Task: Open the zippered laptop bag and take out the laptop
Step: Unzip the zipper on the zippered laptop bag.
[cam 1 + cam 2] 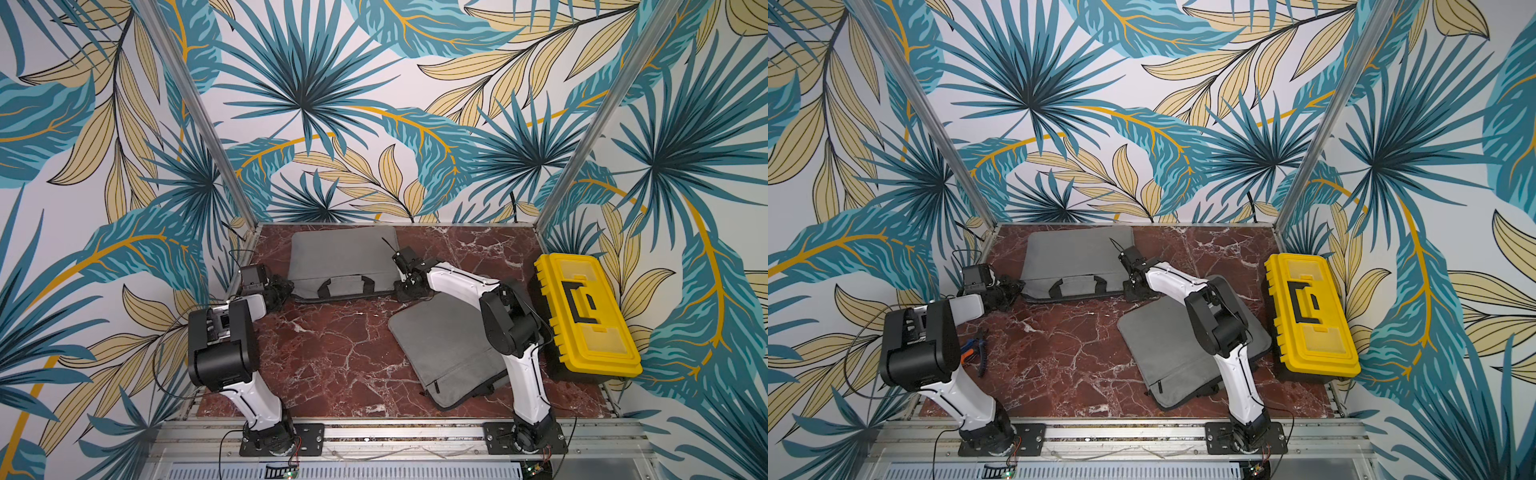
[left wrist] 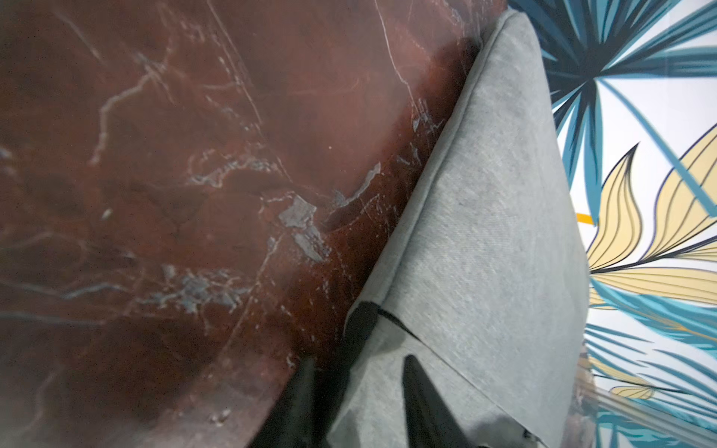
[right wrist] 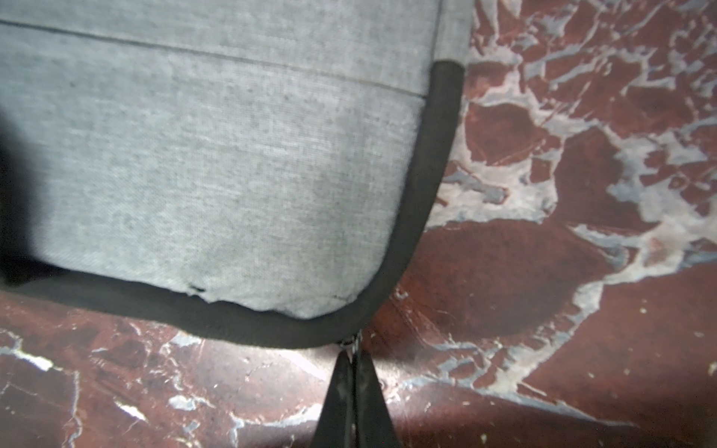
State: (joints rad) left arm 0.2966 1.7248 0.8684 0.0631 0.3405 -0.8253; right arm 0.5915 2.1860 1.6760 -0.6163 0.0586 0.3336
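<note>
Bolted to the front rail [image 1: 395, 432], two arms stretch away toward the bag [image 1: 340, 253], which lies flat at the far edge of the worktop [image 1: 332, 353], just below the leaf-print back wall, its handles on the side facing the arms. Both top views show it grey with a dark trim.

At the bag's near left corner sits the left arm [image 1: 232, 332]. Its jaws stand part-way open: in the left wrist view one finger [image 2: 423, 391] lies over the grey fabric and the other over the marble, with the bag's edge between them and nothing pinched.

At the bag's near right corner sits the right arm [image 1: 511, 328]. Its jaws are pressed fully together on the small metal zip pull [image 3: 354, 343], just off the black zip band that rounds that corner.

Nearer than the bag and to its right lies a second grey sleeve [image 1: 440, 349], partly under the right arm. A yellow toolbox [image 1: 586, 311] stands well to the bag's right. Pliers [image 1: 980, 349] lie nearer than the bag, to its left, seen in a top view.
</note>
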